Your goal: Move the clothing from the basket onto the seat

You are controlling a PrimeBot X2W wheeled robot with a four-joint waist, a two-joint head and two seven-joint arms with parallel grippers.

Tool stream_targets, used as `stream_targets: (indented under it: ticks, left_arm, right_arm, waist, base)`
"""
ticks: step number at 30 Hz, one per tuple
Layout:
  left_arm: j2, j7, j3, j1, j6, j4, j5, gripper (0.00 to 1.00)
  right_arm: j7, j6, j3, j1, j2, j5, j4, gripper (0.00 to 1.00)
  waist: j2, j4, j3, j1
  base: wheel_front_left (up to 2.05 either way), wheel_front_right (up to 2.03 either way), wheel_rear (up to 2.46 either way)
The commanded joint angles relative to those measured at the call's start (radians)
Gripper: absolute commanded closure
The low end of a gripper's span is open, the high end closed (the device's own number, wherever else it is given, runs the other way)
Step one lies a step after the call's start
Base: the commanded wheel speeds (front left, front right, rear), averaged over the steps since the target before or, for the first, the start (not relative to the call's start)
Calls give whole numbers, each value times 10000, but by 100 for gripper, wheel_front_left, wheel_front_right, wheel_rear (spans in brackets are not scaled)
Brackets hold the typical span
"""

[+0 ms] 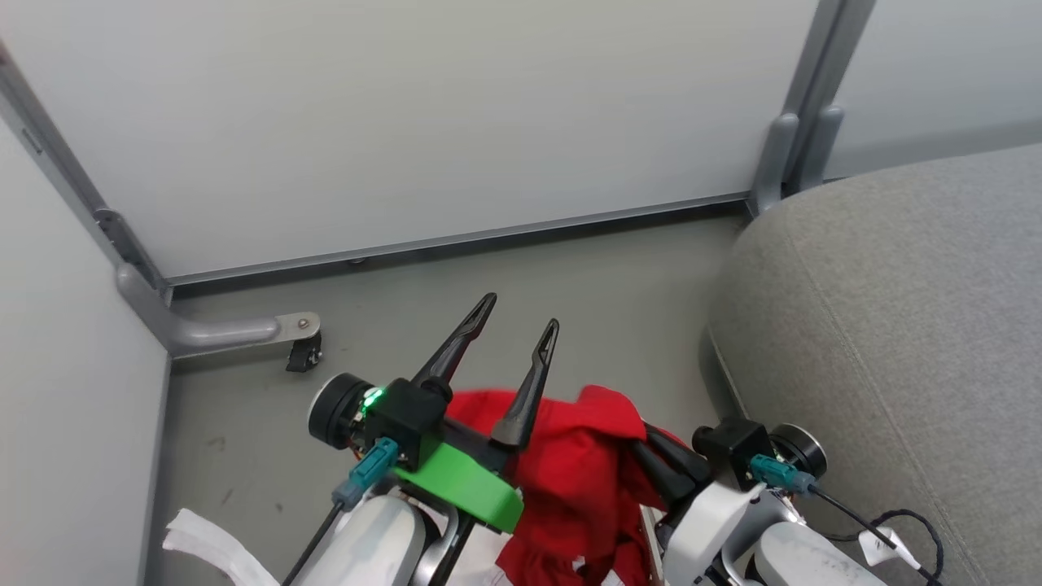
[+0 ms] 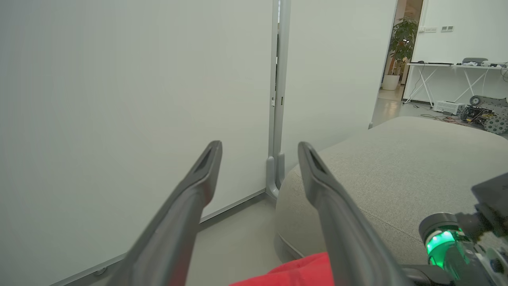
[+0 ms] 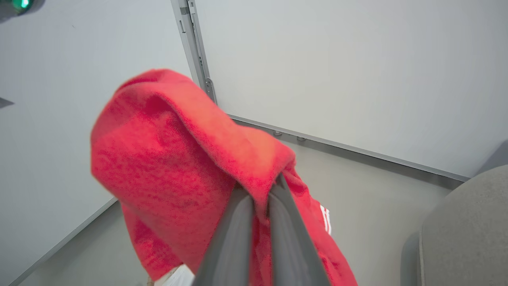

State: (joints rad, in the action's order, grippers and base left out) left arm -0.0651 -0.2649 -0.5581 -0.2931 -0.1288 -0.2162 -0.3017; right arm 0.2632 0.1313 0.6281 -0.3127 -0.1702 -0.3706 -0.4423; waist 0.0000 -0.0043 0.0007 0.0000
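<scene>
The clothing is a bright red garment hanging bunched between my two arms, above the floor. My right gripper is shut on the clothing, which drapes over its fingertips; a white stripe shows on the garment's lower right. In the head view the right gripper reaches into the cloth from the right. My left gripper is open and empty, its fingers raised above the red cloth. The left gripper points towards the wall. The grey seat lies to the right. The basket is hidden below my arms.
White partition panels with grey metal posts close off the back and left. A caster foot stands on the grey floor. A white strip of fabric lies at the lower left. The seat fills the right side.
</scene>
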Motion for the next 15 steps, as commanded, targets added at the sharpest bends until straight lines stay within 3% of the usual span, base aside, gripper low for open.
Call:
stream_targets:
  ticks: [1,15]
  left_arm:
    - [-74,6,124,246,-31,-4,144,0]
    - [-49,6,324,782,-31,-8,373,0]
  right_arm:
    - [23,-10,-257,290,-39,119,220,100]
    - [23,-10,-1557,1351,-92,378,975,100]
  waist:
    - [0,-1091,14,0]
    - [0,-4618,350,0]
  base:
    - [0,0,0]
    - [0,0,0]
